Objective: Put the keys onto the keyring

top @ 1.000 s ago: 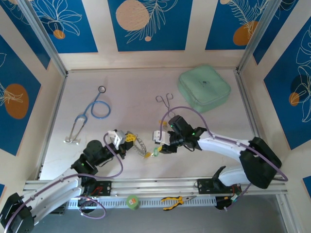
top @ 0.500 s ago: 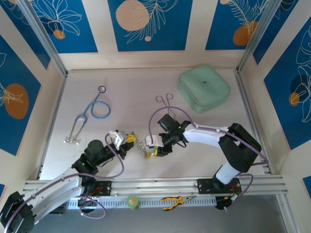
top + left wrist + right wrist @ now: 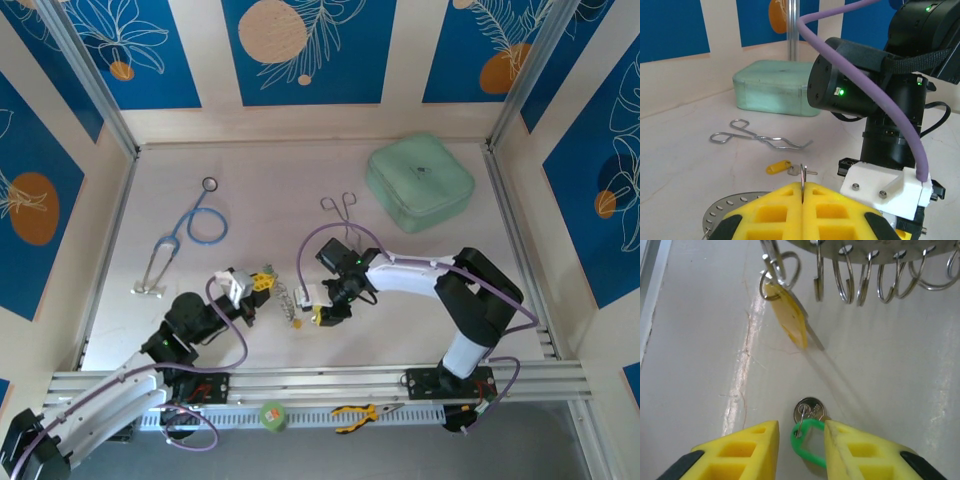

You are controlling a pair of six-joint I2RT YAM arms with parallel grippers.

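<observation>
My left gripper (image 3: 803, 186) is shut on the thin edge of the keyring (image 3: 725, 209), a silvery perforated ring held up on edge. In the top view that left gripper (image 3: 262, 283) holds the keyring (image 3: 285, 298) at the table's near middle. Small split rings fringe the keyring rim (image 3: 865, 267). A yellow key (image 3: 790, 320) hangs from one of them at the left. A green key (image 3: 809, 437) lies on the table between the fingers of my right gripper (image 3: 801, 442). Its head touches the right finger (image 3: 860, 450), with a gap to the left one. The right gripper (image 3: 318, 312) sits just right of the ring.
Silver forceps (image 3: 340, 207) lie behind the grippers, and a mint-green case (image 3: 420, 182) sits at the back right. A blue stethoscope (image 3: 190, 235) lies at the left. Yellow-handled pliers (image 3: 360, 412) rest on the front rail.
My right arm swung left towards the keyring and settled over the green key, and its jaws have narrowed. The left gripper kept hold of the ring and shifted slightly.
</observation>
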